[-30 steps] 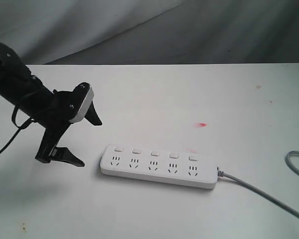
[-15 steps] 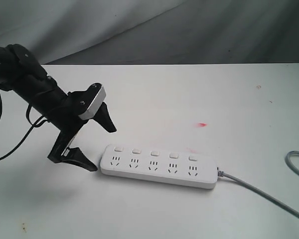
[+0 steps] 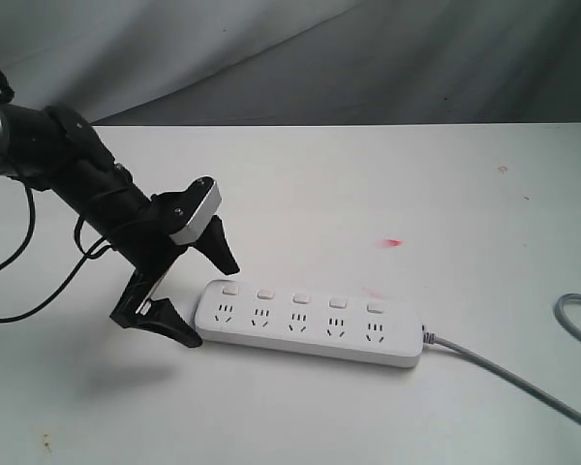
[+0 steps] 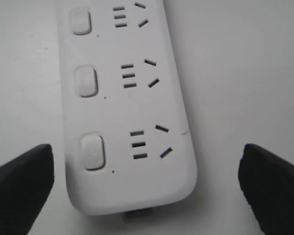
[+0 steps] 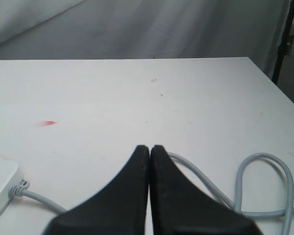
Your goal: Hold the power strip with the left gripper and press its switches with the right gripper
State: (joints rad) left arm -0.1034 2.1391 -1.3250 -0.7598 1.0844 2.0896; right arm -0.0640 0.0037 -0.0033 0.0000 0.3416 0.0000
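The white power strip (image 3: 310,327) lies flat on the white table, its grey cord (image 3: 508,378) trailing off to the right. Its five small switches (image 3: 301,298) sit in a row above the sockets. My left gripper (image 3: 207,298) is open and straddles the strip's left end, one finger (image 3: 220,250) behind it and the other in front. In the left wrist view the strip's rounded end (image 4: 130,147) lies between the spread fingers (image 4: 20,182), touching neither. My right gripper (image 5: 149,148) is shut on nothing, hovering over looped cord (image 5: 264,164); it is outside the exterior view.
A small red mark (image 3: 393,242) stains the table behind the strip. Grey cloth hangs behind the table's far edge (image 3: 368,124). The cord curls back at the right edge (image 3: 576,315). A black cable (image 3: 29,281) hangs from the left arm.
My left gripper has moved right and down, from beside the strip to around its left end. The strip has not moved.
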